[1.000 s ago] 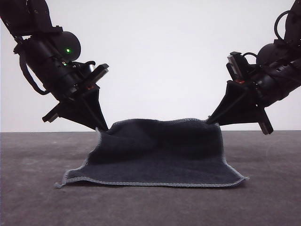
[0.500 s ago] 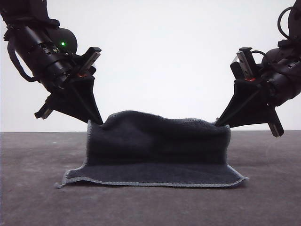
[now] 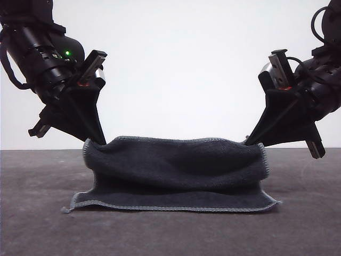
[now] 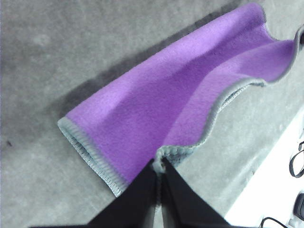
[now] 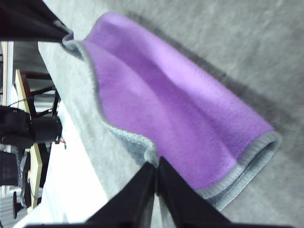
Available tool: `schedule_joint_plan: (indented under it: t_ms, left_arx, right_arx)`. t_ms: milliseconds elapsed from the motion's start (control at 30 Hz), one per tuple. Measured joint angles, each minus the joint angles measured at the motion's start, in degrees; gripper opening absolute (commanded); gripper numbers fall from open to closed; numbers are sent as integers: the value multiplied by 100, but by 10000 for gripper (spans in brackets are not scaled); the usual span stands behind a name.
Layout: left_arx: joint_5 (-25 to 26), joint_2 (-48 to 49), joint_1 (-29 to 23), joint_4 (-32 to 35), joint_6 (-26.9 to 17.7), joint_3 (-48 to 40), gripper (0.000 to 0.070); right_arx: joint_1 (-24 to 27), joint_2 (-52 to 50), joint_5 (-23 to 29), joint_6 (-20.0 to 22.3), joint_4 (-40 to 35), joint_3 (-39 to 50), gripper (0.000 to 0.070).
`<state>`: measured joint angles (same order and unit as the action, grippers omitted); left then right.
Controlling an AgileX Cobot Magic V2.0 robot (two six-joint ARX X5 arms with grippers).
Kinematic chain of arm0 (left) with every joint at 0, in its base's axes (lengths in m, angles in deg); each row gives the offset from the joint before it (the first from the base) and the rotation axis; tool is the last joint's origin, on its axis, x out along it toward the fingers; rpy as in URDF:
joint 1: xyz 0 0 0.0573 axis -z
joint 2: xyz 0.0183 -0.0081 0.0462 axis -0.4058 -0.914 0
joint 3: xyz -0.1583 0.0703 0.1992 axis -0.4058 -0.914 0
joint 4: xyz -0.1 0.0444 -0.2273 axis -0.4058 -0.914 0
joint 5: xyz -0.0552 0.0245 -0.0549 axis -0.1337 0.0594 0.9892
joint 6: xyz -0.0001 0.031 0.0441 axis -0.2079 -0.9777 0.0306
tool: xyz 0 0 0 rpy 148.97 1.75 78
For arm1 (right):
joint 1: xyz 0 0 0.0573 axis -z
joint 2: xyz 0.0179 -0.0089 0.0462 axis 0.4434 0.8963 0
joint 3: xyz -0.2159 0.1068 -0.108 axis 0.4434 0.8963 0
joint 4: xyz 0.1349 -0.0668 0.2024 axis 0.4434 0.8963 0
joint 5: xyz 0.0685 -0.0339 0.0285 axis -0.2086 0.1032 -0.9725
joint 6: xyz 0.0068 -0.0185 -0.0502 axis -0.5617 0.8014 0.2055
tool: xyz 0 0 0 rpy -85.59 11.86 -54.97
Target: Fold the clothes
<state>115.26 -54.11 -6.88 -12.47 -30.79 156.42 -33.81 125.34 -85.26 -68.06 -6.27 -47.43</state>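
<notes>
The table (image 3: pixel 42 224) is a grey, slightly napped surface, and the cloth (image 3: pixel 176 170) lies in the middle of it between the two arms. The near hem rests flat on the table, while the far part is raised and curls forward over itself, charcoal face toward the front camera. In the wrist views the upturned face is bright purple with a light grey stitched hem.

The left gripper (image 3: pixel 99 142) pinches the far left corner, its dark fingers pressed together on the hem; the left wrist view shows that corner caught right at the fingertips (image 4: pixel 153 167). The right gripper (image 3: pixel 248 142) holds the far right corner the same way, fingers closed on the stitched edge.

The step in hand looks like carrying the raised edge forward to lay it on the near hem. To do it well, both corners should travel together at the same height, so the lifted edge stays straight and does not sag or twist in the middle. Keeping gentle tension between the grippers should smooth the slack that shows along the top fold. The corners are best lowered just onto the near corners, hem on hem, before either pinch lets go; dragging too far could shift the bottom layer.
</notes>
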Motion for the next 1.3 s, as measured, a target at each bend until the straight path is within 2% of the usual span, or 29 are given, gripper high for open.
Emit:
schedule_joint_plan:
  t_ms: [100, 133, 200, 300, 400, 567, 767, 1033, 1200, 1300]
  left_arx:
    - [3, 0, 0, -14, 0, 0, 3]
    - [14, 0, 0, -22, 0, 0, 14]
    - [76, 0, 0, -66, 0, 0, 95]
    - [220, 0, 0, -127, 0, 0, 255]
    - [336, 0, 0, -148, -3, 0, 325]
    - [552, 0, 0, -314, -24, 0, 325]
    - [1046, 2, 0, -584, -211, 0, 325]
    - [1071, 9, -11, -840, -360, 0, 327]
    - [982, 273, -73, -859, -356, 0, 442]
    - [755, 646, -114, -706, -264, 0, 442]
  right_arx:
    - [-2, 0, -2, 43, 42, 0, 20]
    - [-2, 0, -2, 52, 53, 0, 46]
    - [-2, 0, -2, 71, 86, 0, 159]
    - [-2, 0, -2, 91, 161, 0, 341]
    - [-2, 0, -2, 95, 205, 0, 425]
    - [0, 0, -16, 119, 305, 0, 431]
    - [0, 0, -305, 299, 559, 0, 431]
    - [6, -30, -276, 522, 757, 0, 431]
    - [36, -389, -177, 609, 741, 0, 433]
    - [48, -676, 197, 603, 755, 0, 446]
